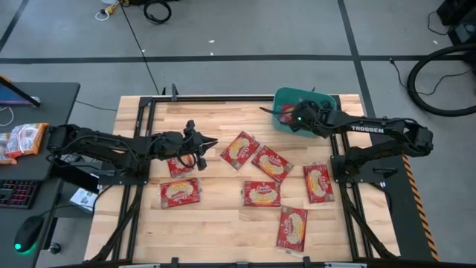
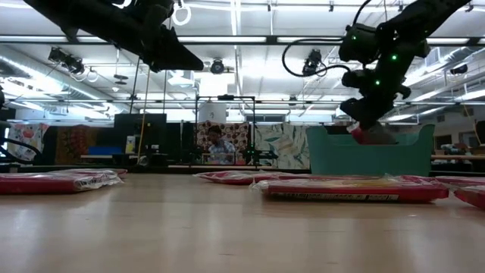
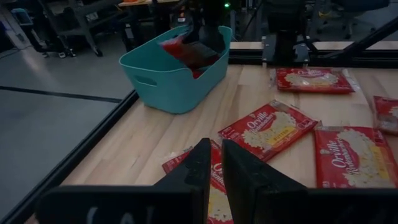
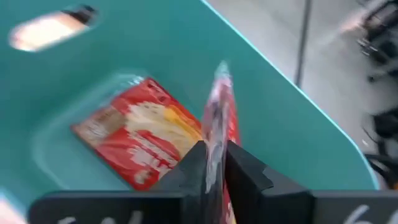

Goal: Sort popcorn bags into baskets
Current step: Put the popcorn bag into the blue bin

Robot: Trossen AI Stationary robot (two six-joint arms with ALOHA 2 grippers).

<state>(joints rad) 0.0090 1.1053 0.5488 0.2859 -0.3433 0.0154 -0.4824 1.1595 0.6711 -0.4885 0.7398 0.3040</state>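
Observation:
A teal basket (image 1: 281, 100) stands at the table's far right corner. My right gripper (image 4: 214, 149) reaches into it from above, shut on a red popcorn bag (image 3: 183, 53). Another popcorn bag (image 4: 140, 140) lies flat on the basket's floor. Several popcorn bags lie flat on the wooden table, among them one in the middle (image 1: 239, 149) and one near the front (image 1: 292, 227). My left gripper (image 1: 201, 141) hovers shut above the table's left half, over a bag (image 1: 178, 165), with nothing between its fingers (image 3: 202, 168). My right gripper pinches the popcorn bag by one edge (image 4: 217, 124) between its two fingers, slanting down from above. The bag stands edge-on in the hold and reaches down inside the basket (image 2: 371, 155). Whether its lower end touches the basket's floor, I cannot tell.
A black metal frame (image 1: 149, 100) borders the table. A side desk at the left carries a keyboard (image 1: 16, 192), a mouse (image 1: 28, 234) and more packets (image 1: 22, 140). A person (image 2: 216, 144) sits far off in the room behind.

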